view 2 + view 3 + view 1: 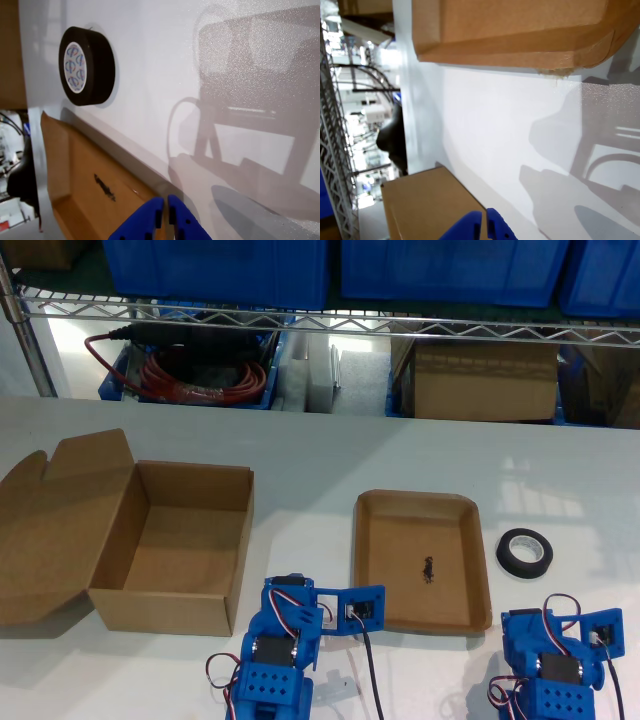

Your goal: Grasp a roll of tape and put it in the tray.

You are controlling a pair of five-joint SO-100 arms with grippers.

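The roll of tape (525, 553), a small black ring with a pale core, lies flat on the white table just off the tray's side, toward the exterior view's right. The first wrist view shows the roll of tape (87, 66) some way ahead of my first gripper (165, 214), which is shut and empty. The tray (400, 530) is shallow brown cardboard with a dark mark inside, and nothing else lies in it. My second gripper (484, 221) is shut and empty, over bare table between the tray (510, 35) and the deep box (430, 205).
A larger cardboard box (180, 540) with an open flap lid stands on the exterior view's left. Both blue arms (285, 640) (555, 665) sit folded at the table's near edge. A wire shelf (330, 325) with blue bins, cables and cartons runs behind the table.
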